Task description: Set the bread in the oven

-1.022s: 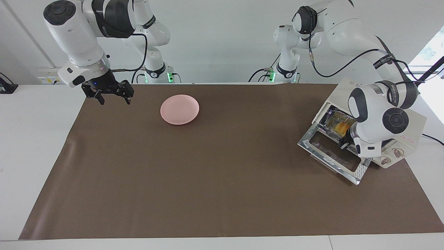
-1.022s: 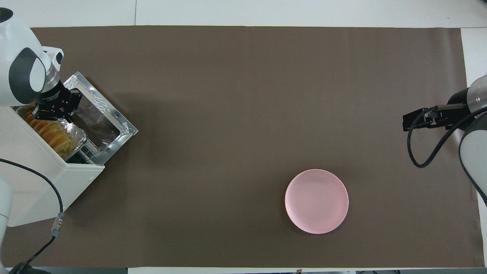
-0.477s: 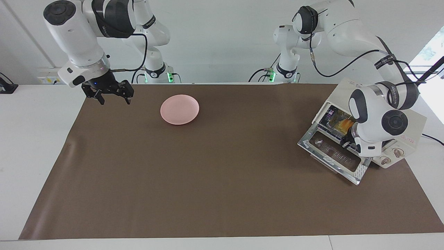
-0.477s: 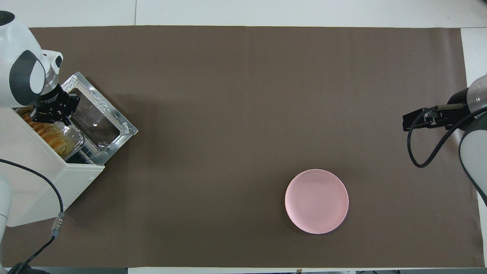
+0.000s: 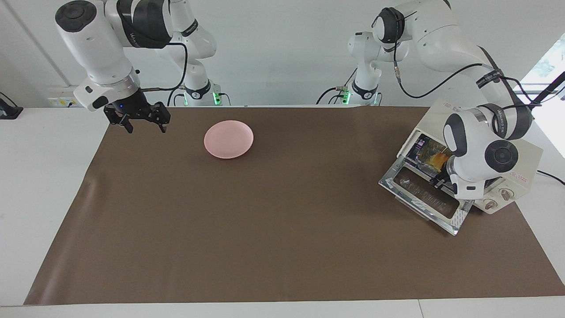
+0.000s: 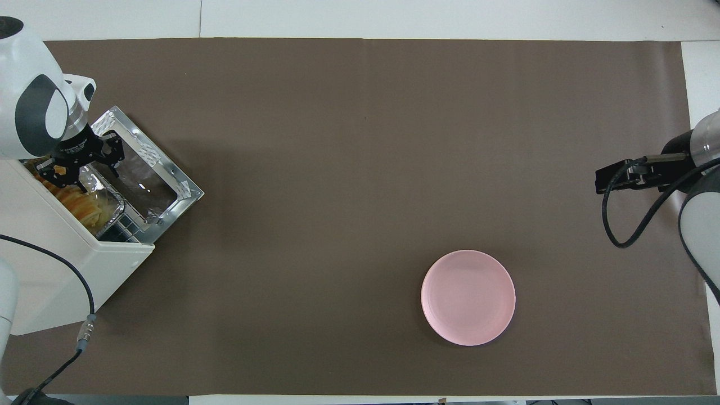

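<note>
The bread (image 6: 76, 199) is a ridged golden loaf lying in a crinkled foil tray (image 6: 111, 209) just inside the mouth of the cream-white oven (image 6: 50, 270). In the facing view the bread (image 5: 435, 158) shows through the oven (image 5: 525, 163) opening. The glass door (image 6: 163, 185) hangs dropped open. My left gripper (image 6: 84, 171) is open at the oven mouth, over the tray's edge, and grips nothing. My right gripper (image 5: 142, 126) waits open above the mat's corner at the right arm's end.
A round pink plate (image 6: 468, 297) sits bare on the brown mat (image 6: 349, 169), near the robots and toward the right arm's end. The oven's dropped door (image 5: 419, 198) juts out over the mat. A cable (image 6: 67, 281) runs over the oven's top.
My left gripper's fingers have spread from shut to open at the oven mouth. The foil tray with the bread sits slightly deeper in the oven. The right arm has not moved.
</note>
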